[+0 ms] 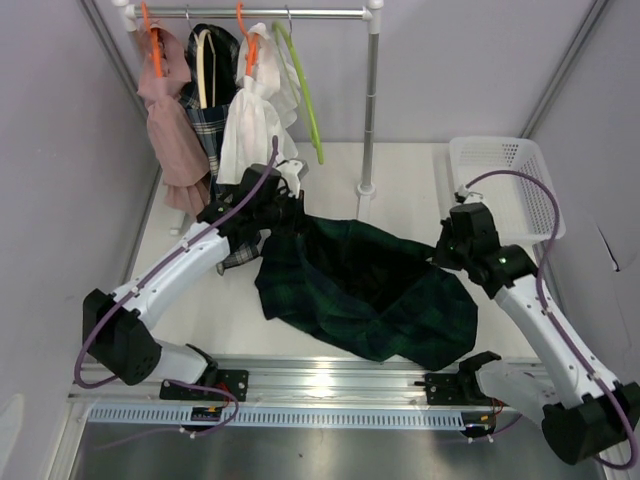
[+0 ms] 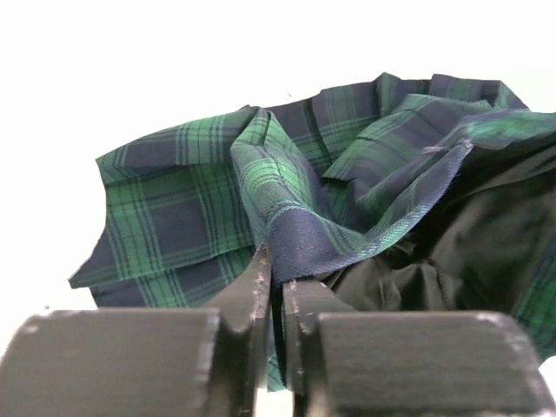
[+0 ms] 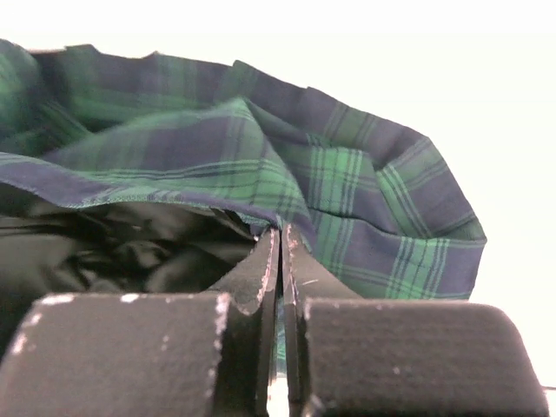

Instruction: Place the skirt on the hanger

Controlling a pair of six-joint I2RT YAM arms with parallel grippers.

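Observation:
The green and navy plaid skirt (image 1: 365,290) is held up over the white table between my two arms. My left gripper (image 1: 285,215) is shut on its waistband at the far left corner; in the left wrist view the navy band (image 2: 304,248) is pinched between the fingers (image 2: 252,295). My right gripper (image 1: 440,250) is shut on the waistband at the right; in the right wrist view the plaid edge (image 3: 287,204) sits at the fingertips (image 3: 265,269). An empty lime green hanger (image 1: 303,90) hangs on the rail (image 1: 280,13) at the back.
Clothes on orange hangers (image 1: 170,110) and a white blouse (image 1: 255,115) hang at the rail's left. The rail's post (image 1: 370,110) stands behind the skirt. A white basket (image 1: 505,185) sits at the back right. Grey walls close both sides.

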